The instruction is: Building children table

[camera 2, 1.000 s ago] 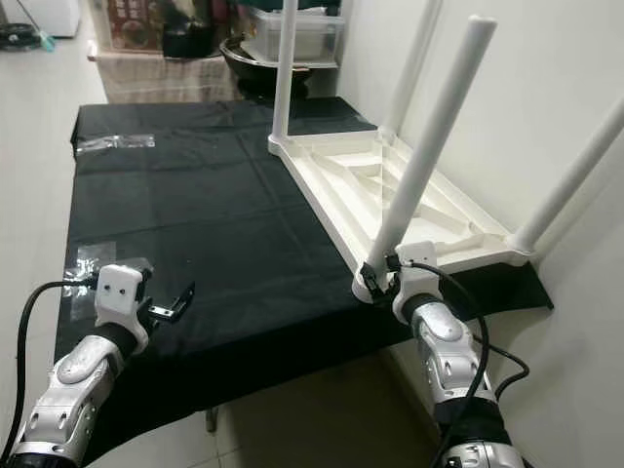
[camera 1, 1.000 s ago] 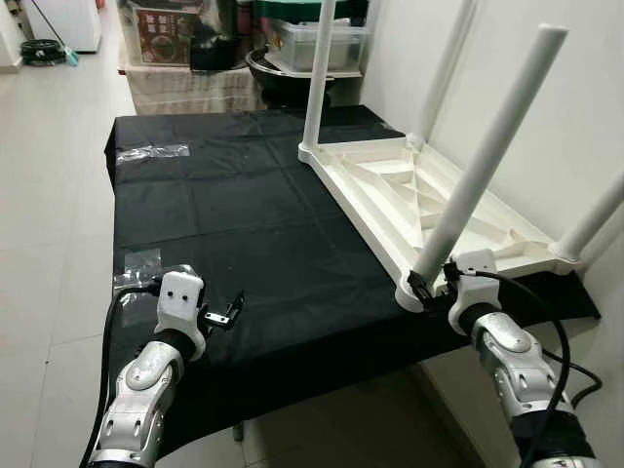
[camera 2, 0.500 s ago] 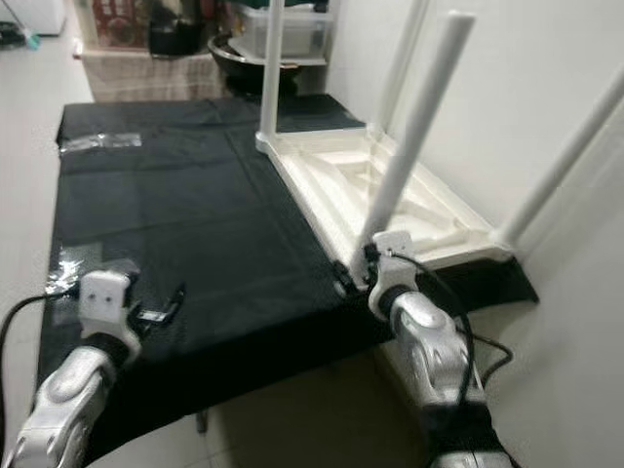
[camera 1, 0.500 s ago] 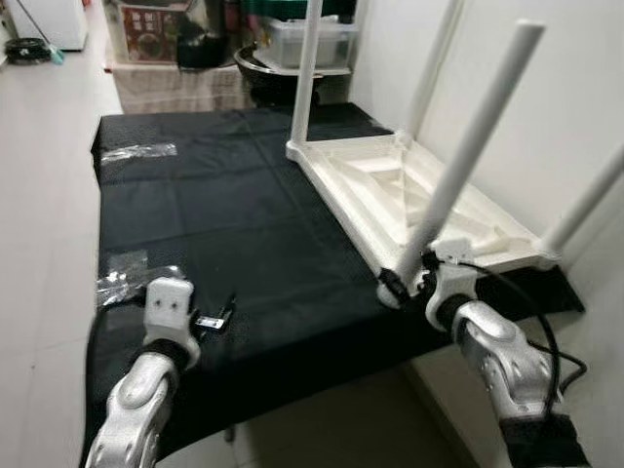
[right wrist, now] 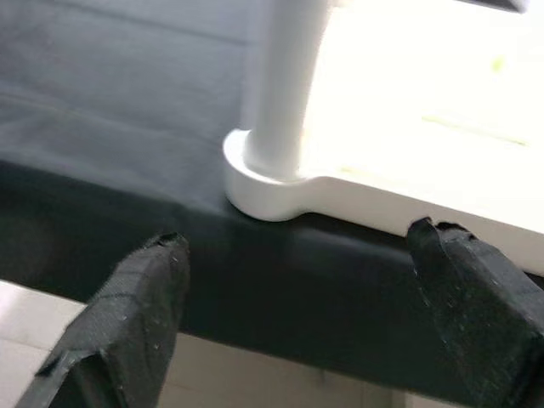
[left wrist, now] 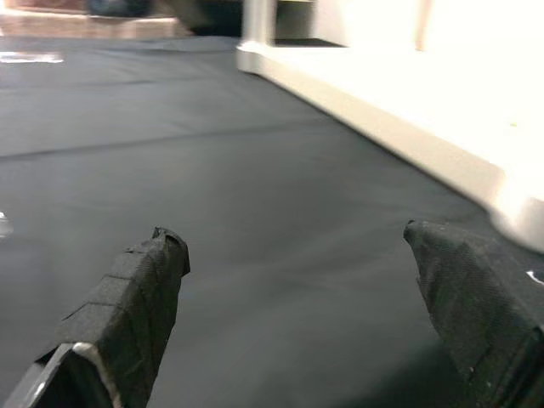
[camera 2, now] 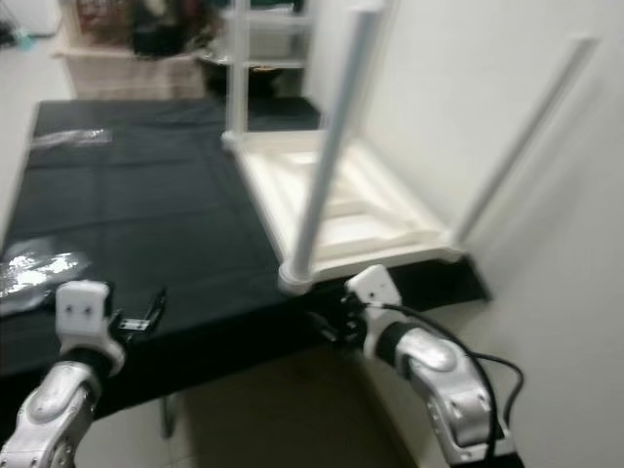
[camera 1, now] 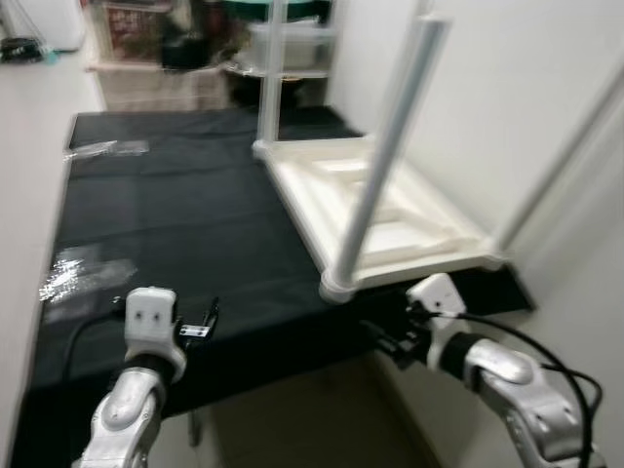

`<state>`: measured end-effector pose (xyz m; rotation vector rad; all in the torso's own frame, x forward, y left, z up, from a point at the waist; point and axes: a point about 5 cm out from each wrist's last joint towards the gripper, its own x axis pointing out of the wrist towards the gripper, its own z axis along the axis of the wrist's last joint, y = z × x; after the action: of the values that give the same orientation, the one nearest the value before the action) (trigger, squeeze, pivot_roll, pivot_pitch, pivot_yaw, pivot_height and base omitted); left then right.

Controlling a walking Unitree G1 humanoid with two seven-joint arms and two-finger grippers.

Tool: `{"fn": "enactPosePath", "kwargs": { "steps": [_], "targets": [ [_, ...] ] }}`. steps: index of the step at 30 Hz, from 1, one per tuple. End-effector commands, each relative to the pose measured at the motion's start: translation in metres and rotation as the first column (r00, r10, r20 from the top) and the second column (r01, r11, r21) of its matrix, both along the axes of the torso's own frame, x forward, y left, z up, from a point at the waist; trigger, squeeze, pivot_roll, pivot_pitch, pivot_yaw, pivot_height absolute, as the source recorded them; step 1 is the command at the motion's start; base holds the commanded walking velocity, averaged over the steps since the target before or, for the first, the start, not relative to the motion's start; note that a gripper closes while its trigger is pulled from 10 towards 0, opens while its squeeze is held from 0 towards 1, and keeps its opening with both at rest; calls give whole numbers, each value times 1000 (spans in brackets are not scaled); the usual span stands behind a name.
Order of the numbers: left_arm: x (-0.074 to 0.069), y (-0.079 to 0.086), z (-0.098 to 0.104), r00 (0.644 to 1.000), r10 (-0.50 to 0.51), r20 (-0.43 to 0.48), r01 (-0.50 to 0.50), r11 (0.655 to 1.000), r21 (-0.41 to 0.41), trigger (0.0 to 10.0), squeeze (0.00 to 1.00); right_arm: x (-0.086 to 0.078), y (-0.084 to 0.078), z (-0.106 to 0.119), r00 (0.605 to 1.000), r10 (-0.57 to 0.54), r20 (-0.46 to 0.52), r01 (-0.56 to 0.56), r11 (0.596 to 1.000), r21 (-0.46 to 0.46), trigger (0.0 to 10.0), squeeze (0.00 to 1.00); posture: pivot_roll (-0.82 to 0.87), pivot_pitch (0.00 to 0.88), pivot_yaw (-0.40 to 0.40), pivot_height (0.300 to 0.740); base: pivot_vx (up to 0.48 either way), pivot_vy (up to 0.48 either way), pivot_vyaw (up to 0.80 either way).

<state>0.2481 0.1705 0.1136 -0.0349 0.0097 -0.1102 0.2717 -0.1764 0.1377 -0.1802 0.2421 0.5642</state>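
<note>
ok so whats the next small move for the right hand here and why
Probably bring the right hand forward and up to the near leg. Its fingers are open and it sits below the black-covered edge, short of the leg's socket on the upturned children's table. The left hand hovers open over the black cloth.

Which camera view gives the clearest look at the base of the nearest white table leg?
The right wrist view: the leg's base sits sharp and close, seated in its corner socket between the open right claw. Both eye views show it small and blurred; the left wrist view catches the corner's edge.
</note>
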Motion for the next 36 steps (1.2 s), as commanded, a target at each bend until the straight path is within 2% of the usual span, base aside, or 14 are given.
{"fn": "enactPosePath", "kwargs": {
  "steps": [1, 3, 12, 14, 19, 20, 22, 23, 25, 26, 29, 33, 35, 36],
  "targets": [
    [1, -7, 4, 1000, -23, 4, 23, 1000, -16, 10000, 0, 6, -3, 0, 999, -36, 36, 38, 998, -55, 10000, 0, 46, 0, -99, 740, 0, -469, 800],
    [0, -6, 4, 1000, -20, 3, 20, 1000, -14, 10000, 0, 11, 0, 4, 996, -32, 87, 38, 996, -79, 10000, 0, 47, 0, -100, 740, 0, -469, 800],
    [0, -7, 4, 1000, -18, 1, 18, 1000, -14, 10000, 0, 16, 4, 3, 996, -61, 70, 64, 996, -54, 10000, 0, 50, 0, -103, 740, 0, -469, 800],
    [0, -9, 3, 1000, -6, 2, 6, 1000, -17, 10000, 0, 22, 6, -4, 984, -178, 25, 179, 983, -44, 10000, 0, 46, 0, -91, 740, 0, 0, 219],
    [0, -10, 2, 1000, 7, -4, -7, 1000, -7, 10000, 0, 24, 4, -10, 970, -244, 3, 244, 966, -82, 10000, 0, 49, 0, -90, 740, 0, 0, 0],
    [-3, -9, 0, 1000, 22, -16, -22, 1000, -3, 10000, 0, 27, 2, -12, 944, -329, -20, 326, 941, -86, 10000, 0, 49, 0, -91, 740, 0, 0, 0],
    [-12, -10, -5, 998, 41, -43, -41, 999, -5, 10000, 0, 31, 6, -1, 951, -309, 21, 307, 950, 52, 10000, 0, 49, 0, -95, 740, 0, 0, 0],
    [-12, -10, -5, 998, 41, -43, -41, 999, -5, 10000, 0, 31, 6, -1, 951, -309, 21, 307, 950, 52, 10000, 0, 49, 0, -95, 740, 0, 0, 0],
    [-19, -10, -5, 998, 48, -51, -49, 999, -16, 10000, 0, 29, 4, 12, 926, -345, 154, 336, 938, 81, 10000, 0, 49, 0, -93, 740, 0, 0, 0],
    [-19, -10, -5, 998, 48, -51, -49, 999, -16, 10000, 0, 29, 4, 12, 926, -345, 154, 336, 938, 81, 10000, 0, 49, 0, -93, 740, 0, 0, 0],
    [-35, -8, -4, 997, 55, -55, -54, 998, 16, 10000, 0, 11, 4, 30, 885, -337, 321, 298, 940, 167, 10000, 0, 52, 0, -98, 740, 0, 0, 0],
    [-55, -3, -8, 992, 95, -84, -93, 995, 21, 10000, 0, -11, 11, 30, 867, -289, 406, 255, 957, 138, 10000, 0, 56, 0, -103, 740, 0, 0, 0],
    [-55, -3, -8, 992, 95, -84, -93, 995, 21, 10000, 0, -11, 11, 30, 867, -289, 406, 255, 957, 138, 10000, 0, 56, 0, -103, 740, 0, 0, 0],
    [-58, -2, -8, 991, 110, -79, -110, 994, 12, 10000, 0, -16, 15, 34, 845, -289, 449, 251, 957, 145, 10000, 0, 58, 0, -102, 740, 0, 0, 0]
  ]
}}
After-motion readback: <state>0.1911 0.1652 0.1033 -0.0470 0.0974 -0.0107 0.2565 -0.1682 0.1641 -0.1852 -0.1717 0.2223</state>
